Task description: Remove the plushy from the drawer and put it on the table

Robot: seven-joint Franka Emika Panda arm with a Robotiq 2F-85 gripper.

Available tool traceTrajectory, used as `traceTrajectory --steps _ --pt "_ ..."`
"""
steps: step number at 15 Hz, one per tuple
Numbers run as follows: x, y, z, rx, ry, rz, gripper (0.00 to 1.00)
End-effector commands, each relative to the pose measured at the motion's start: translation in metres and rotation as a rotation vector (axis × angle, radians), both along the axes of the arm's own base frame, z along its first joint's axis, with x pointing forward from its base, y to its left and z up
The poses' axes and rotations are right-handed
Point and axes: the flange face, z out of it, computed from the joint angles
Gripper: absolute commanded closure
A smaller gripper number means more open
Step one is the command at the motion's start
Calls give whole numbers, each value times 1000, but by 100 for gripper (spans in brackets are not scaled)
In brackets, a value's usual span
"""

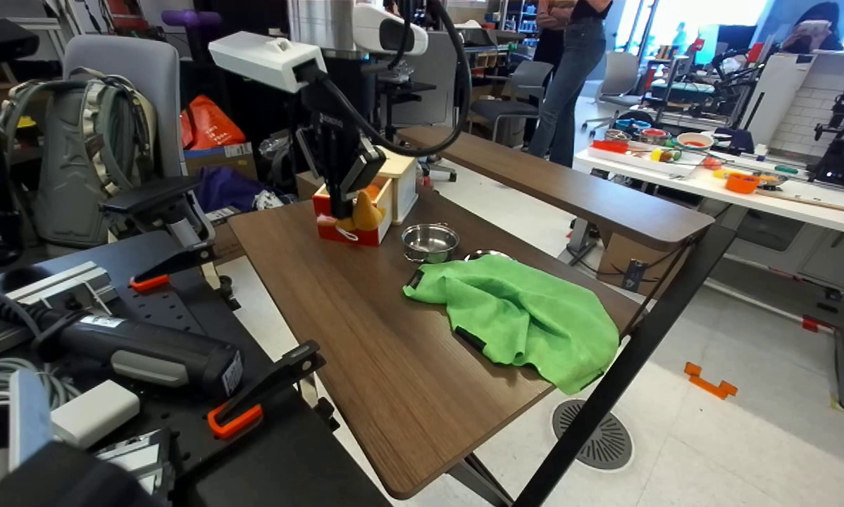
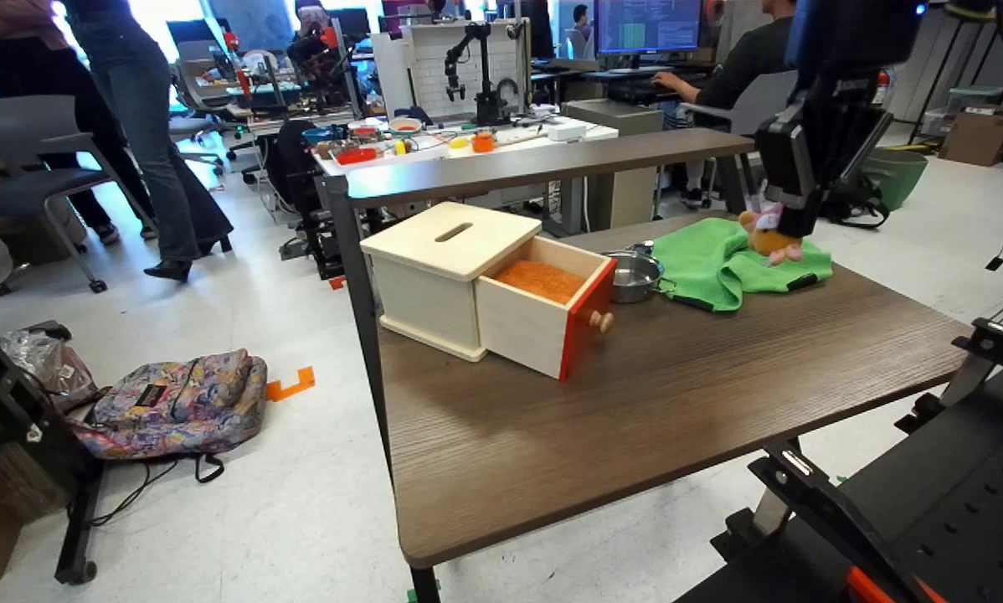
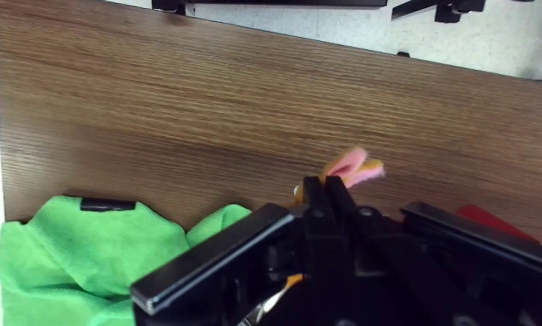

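The plushy is orange-yellow with pink ears. It hangs from my gripper in both exterior views (image 1: 368, 213) (image 2: 771, 243). In the wrist view its pink ears (image 3: 350, 164) stick out past the fingertips. My gripper (image 3: 324, 181), which also shows in the exterior views (image 1: 343, 210) (image 2: 796, 222), is shut on the plushy. It holds it outside the drawer, above the table (image 1: 365, 331). The drawer (image 2: 587, 327) has a red front and wooden knob. It is pulled out of the pale wooden box (image 2: 426, 293), with something orange inside. Most of the plushy is hidden by the fingers in the wrist view.
A green cloth (image 1: 528, 317) lies crumpled on the table. A metal pot (image 1: 430, 243) stands between the box and the cloth. A shiny metal item (image 1: 487, 254) is partly under the cloth. A raised brown shelf (image 1: 556, 179) runs along one table side. Clamps (image 1: 267, 387) sit near another edge.
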Motion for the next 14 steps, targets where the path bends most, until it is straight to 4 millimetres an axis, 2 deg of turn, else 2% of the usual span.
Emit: traceTrajectory --steps 1,5,7,14 --pt "1 -30 -27 11 -5 -48 99" --pt "-9 -37 -65 67 44 -69 99" --pt "-11 -36 -78 80 62 -73 99" --pt "-9 -38 -101 80 65 -71 99"
